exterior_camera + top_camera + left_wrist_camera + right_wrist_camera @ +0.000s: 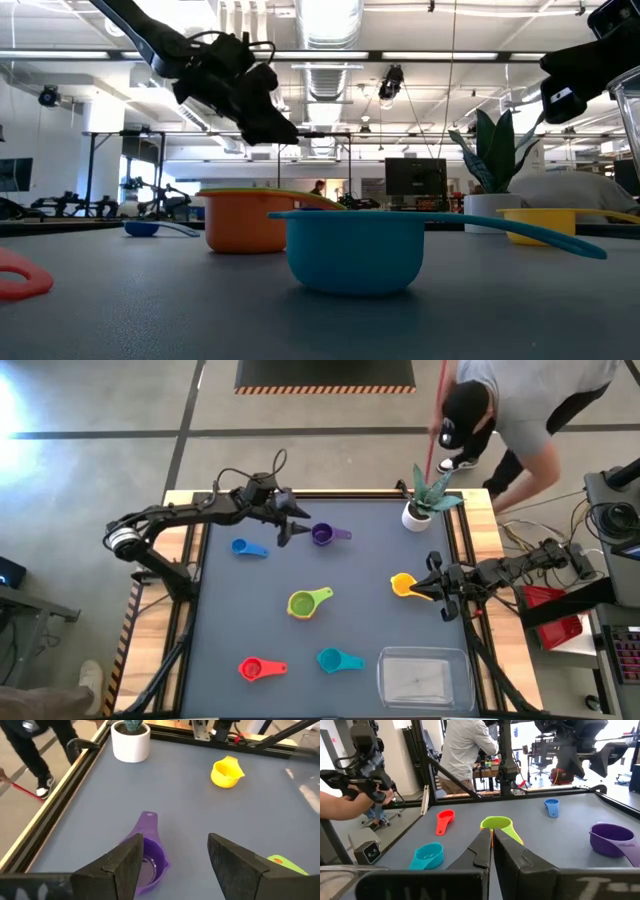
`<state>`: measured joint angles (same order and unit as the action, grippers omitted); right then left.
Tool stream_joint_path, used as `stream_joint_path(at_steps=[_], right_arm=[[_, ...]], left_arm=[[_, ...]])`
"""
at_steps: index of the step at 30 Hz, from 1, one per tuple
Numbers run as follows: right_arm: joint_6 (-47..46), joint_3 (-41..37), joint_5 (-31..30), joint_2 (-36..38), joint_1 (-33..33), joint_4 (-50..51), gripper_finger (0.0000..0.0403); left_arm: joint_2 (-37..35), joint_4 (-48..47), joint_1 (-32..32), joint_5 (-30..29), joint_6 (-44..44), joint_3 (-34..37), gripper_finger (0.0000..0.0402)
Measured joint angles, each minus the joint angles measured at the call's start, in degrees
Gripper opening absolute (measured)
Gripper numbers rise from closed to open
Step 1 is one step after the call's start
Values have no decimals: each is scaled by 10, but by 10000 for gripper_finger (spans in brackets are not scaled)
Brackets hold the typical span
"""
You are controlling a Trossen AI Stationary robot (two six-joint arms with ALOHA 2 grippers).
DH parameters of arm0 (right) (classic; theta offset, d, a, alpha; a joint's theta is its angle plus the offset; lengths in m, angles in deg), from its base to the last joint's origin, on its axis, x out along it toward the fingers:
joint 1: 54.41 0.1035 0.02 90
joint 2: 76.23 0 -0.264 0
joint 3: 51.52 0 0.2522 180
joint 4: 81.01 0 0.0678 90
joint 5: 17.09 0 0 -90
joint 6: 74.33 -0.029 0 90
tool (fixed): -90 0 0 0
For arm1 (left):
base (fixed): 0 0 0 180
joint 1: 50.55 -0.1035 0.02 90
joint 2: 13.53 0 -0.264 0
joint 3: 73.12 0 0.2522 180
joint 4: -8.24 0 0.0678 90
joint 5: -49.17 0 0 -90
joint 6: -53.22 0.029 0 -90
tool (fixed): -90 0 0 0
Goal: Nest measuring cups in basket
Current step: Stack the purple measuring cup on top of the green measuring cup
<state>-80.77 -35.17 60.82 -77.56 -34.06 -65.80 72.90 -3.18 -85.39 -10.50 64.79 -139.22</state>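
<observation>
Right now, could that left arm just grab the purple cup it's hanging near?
Probably yes. The left gripper hovers high up beside the purple cup with its fingers spread apart, and nothing lies between them. The blue cup and plant pot sit well clear.

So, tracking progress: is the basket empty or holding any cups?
Empty. The high view shows the clear basket with nothing inside; teal cup lies outside it.

Potted plant (421, 506), person (520, 410) behind table (370, 560)

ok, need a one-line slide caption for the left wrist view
Open left gripper poised beside the purple cup, yellow cup and white plant pot beyond.
</observation>
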Motion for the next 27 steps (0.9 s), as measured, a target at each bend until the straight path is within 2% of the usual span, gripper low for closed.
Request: stream_joint_path(at_steps=[6, 8, 14, 18, 23, 27], right_arm=[[0, 0, 0, 0, 0, 0, 9], [0, 0, 0, 0, 0, 0, 9], [0, 0, 0, 0, 0, 0, 9], [0, 0, -11, 0, 0, -1, 9], [10, 0, -31, 0, 0, -2, 9], [10, 0, -30, 0, 0, -2, 9]], left_arm=[[-10, -4, 19, 103, 0, 0, 205], [-33, -5, 24, 109, -2, 1, 205], [-151, -45, 27, 70, -7, 0, 205], [-234, -57, 29, 3, -12, 14, 205], [-296, -4, 29, -13, -40, 85, 205], [-313, 54, 29, -15, -69, 142, 205]])
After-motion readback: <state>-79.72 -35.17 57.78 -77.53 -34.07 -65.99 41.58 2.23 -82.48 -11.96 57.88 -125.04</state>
